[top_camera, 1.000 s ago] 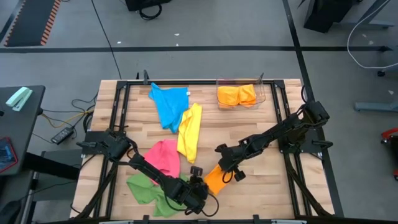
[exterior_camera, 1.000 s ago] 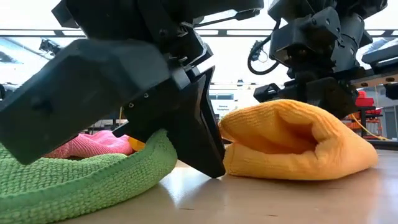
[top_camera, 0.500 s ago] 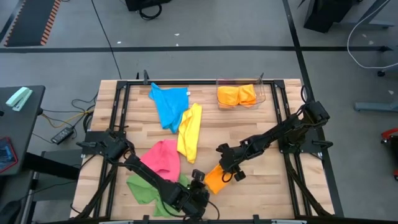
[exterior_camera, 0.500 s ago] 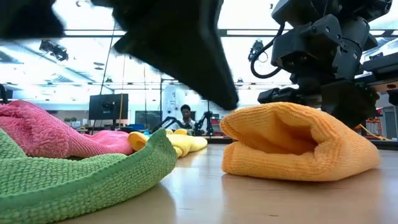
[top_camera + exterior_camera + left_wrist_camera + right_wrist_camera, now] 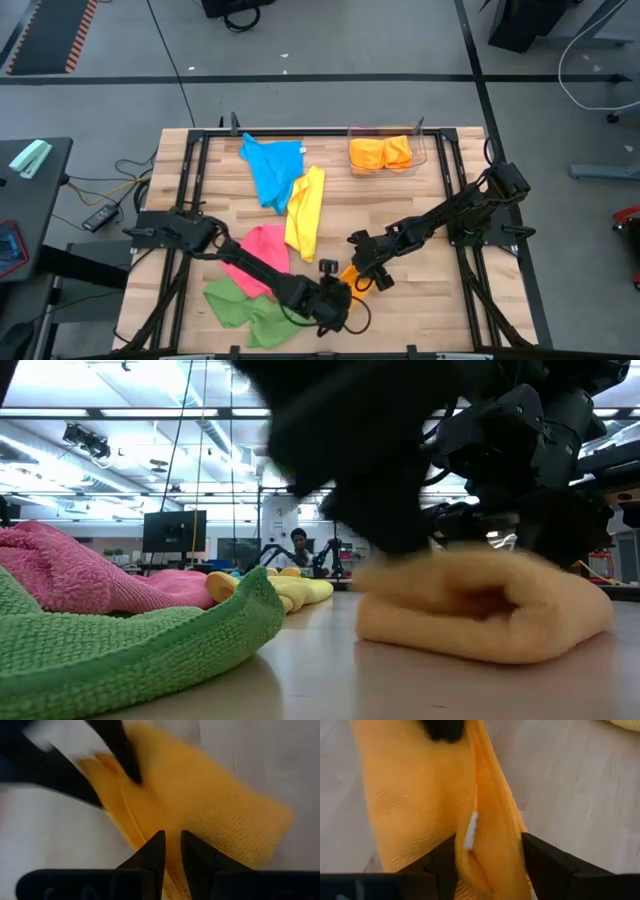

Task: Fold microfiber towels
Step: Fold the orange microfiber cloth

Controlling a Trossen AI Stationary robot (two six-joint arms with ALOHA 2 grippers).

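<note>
Bare table (image 5: 420, 300) right of orange towel (image 5: 350, 273)
</note>
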